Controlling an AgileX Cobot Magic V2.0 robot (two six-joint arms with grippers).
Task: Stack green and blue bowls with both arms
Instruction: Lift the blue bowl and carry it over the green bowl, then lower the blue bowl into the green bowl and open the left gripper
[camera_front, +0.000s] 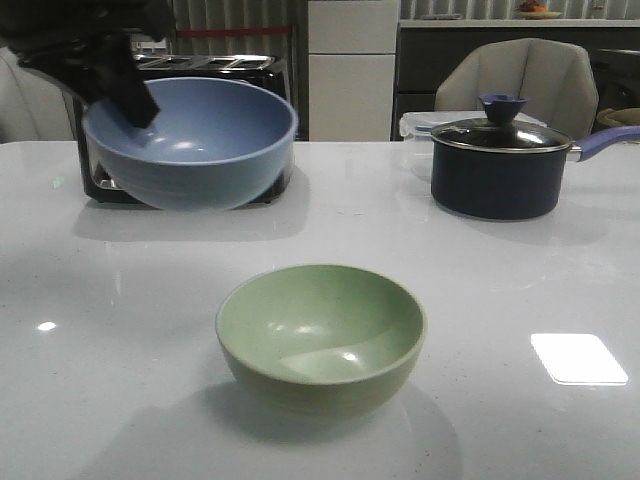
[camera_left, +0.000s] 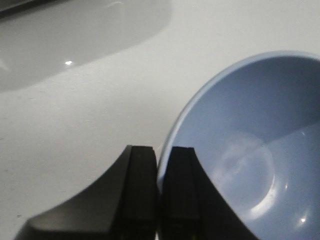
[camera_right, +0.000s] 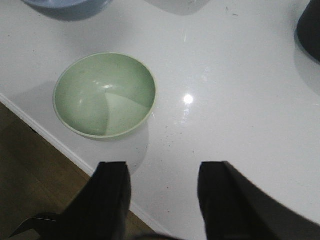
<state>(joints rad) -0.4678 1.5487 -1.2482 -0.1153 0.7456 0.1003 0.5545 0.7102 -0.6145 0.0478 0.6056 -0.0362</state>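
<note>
The blue bowl hangs tilted in the air at the back left, in front of the toaster. My left gripper is shut on its rim; the left wrist view shows the fingers pinching the rim of the blue bowl, with the gripper clamped across it. The green bowl stands upright on the white table, front centre. It also shows in the right wrist view. My right gripper is open and empty, above the table's near edge, apart from the green bowl. The right arm is out of the front view.
A dark toaster stands behind the blue bowl. A dark lidded pot with a blue handle sits at the back right, with a clear plastic container behind it. The table's near edge and the floor show in the right wrist view.
</note>
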